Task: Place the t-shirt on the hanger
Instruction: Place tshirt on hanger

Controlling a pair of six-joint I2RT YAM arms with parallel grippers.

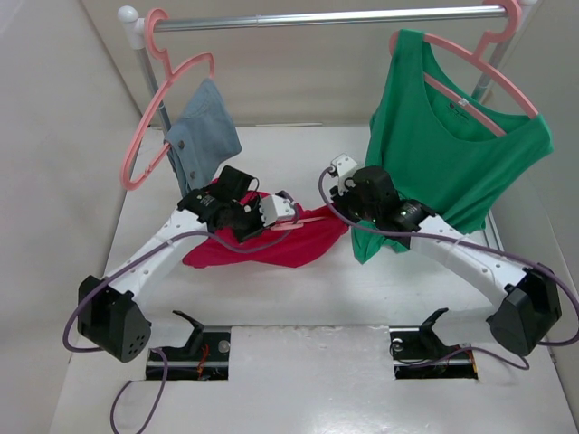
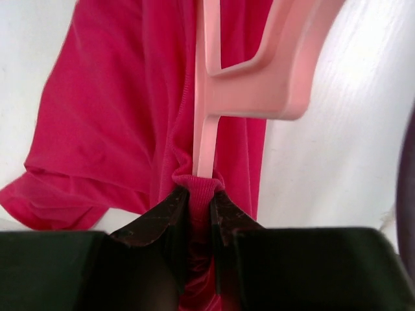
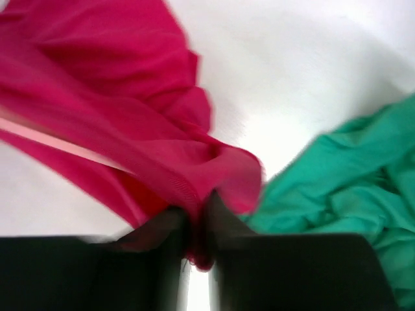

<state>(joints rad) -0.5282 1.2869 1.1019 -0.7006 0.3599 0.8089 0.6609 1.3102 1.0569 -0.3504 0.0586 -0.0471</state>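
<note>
The crimson t-shirt (image 1: 271, 246) is held bunched above the white table between my two arms. The thin pink hanger (image 1: 313, 218) lies partly inside it. In the left wrist view my left gripper (image 2: 200, 194) is shut on the shirt's ribbed collar (image 2: 110, 123), and the hanger's bar (image 2: 259, 84) runs straight into that pinch. My right gripper (image 3: 198, 217) is shut on a fold of the shirt's edge (image 3: 110, 78); a pink strip of the hanger (image 3: 58, 144) shows under the cloth. From above, the left gripper (image 1: 288, 224) sits near the shirt's middle and the right gripper at its right end.
A metal rail (image 1: 326, 18) spans the back. A green top (image 1: 452, 154) hangs from it on a pink hanger, its hem right beside my right gripper (image 3: 350, 175). A blue-grey cloth (image 1: 204, 136) hangs on another pink hanger (image 1: 145, 136) at the left.
</note>
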